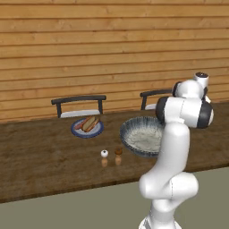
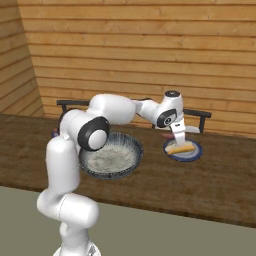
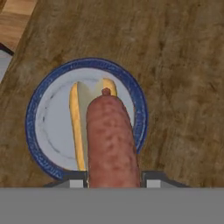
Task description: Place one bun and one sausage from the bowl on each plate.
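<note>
Under your gripper (image 2: 178,136) only the bun (image 3: 87,118) fills the plate (image 3: 43,131); bare desk (image 3: 183,87) lies open all round.

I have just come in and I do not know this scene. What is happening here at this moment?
The robot's gripper holds a sausage above the right plate, which already carries a bun. The left plate already has its bun and sausage. The large bowl between the plates looks empty. Two small shakers stand on the wooden counter in front of the bowl.
</note>
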